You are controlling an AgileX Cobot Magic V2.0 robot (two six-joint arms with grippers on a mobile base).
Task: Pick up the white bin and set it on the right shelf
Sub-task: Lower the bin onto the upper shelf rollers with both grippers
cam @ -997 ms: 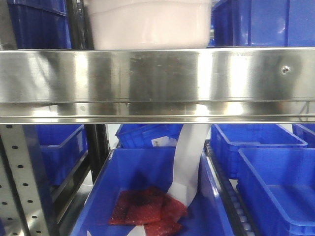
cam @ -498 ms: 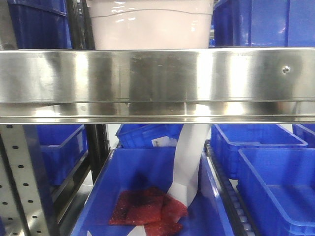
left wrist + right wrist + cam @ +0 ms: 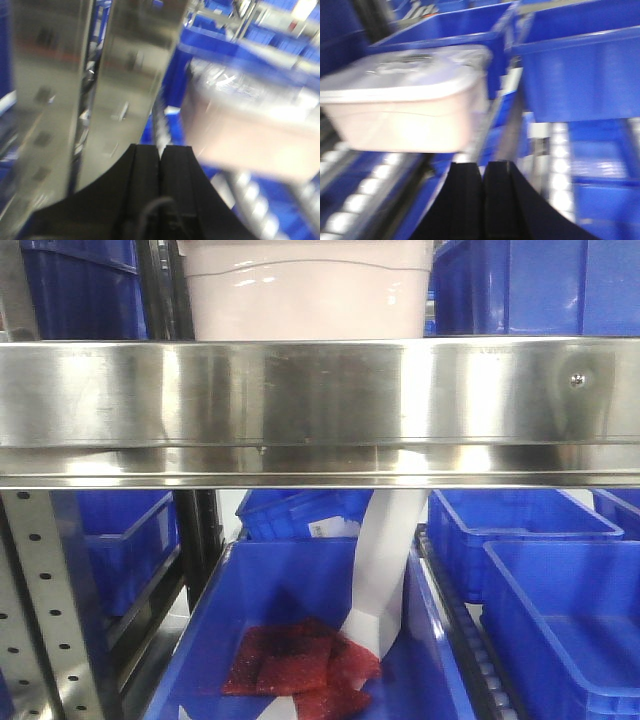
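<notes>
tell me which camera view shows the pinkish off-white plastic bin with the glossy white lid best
The right wrist view: the pinkish off-white plastic bin shows lid, front and side wall together, though blurred. The front-facing view shows only its lower front wall above the shiny stainless-steel rail, lid cropped. The left wrist view shows it heavily smeared.

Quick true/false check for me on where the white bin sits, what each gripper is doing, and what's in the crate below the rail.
1. The white bin sits behind and above the right shelf's steel front rail. True.
2. The left gripper is clamped on the bin. False: its jaws are shut on nothing, the bin beside it.
3. The right gripper is shut and empty. True.
4. The blue crate below the rail is empty. False: it holds red packets and a white strip.
</notes>
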